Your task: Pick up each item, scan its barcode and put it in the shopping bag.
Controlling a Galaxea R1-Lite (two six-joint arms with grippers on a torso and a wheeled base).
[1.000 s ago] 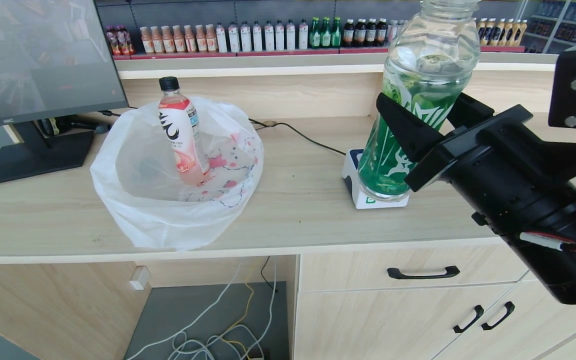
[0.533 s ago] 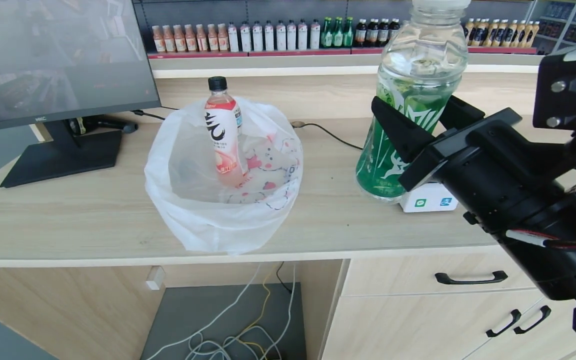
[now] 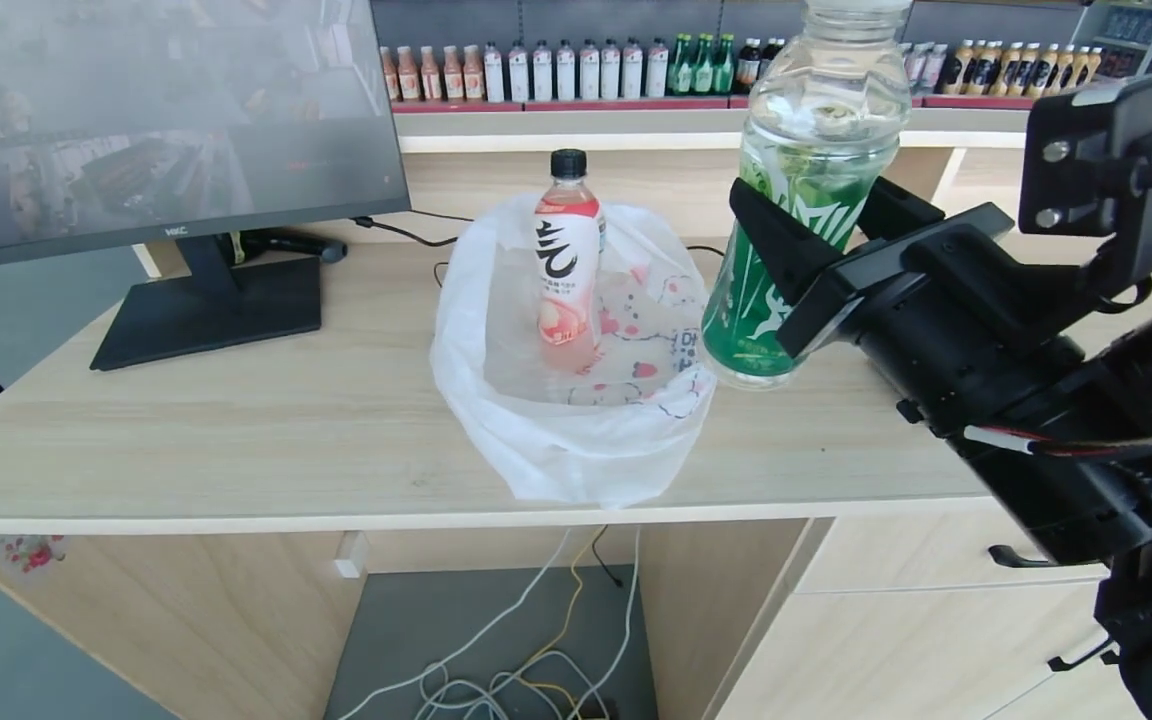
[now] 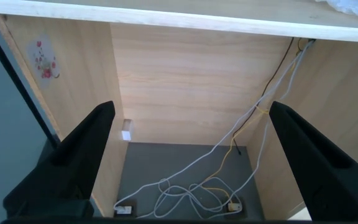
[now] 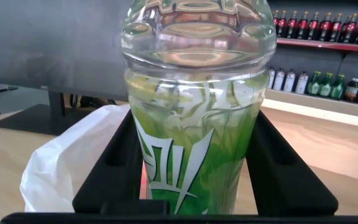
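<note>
Right pincer (image 3: 828,218) grips the green bottle (image 3: 794,190) upright just right of the shopping bag (image 3: 576,445); left pincer (image 4: 191,113) gapes wide.

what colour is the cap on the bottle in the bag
Black cap on the pink bottle; clearest in the head view.

A shop checkout: a pale wooden counter (image 3: 236,430) carries a monitor (image 3: 136,110) at ten o'clock and an open plastic shopping bag (image 3: 576,450) near the middle. Behind it, from twelve to two o'clock, red-edged shelves (image 3: 576,103) hold rows of bottled drinks (image 3: 541,72)
</note>
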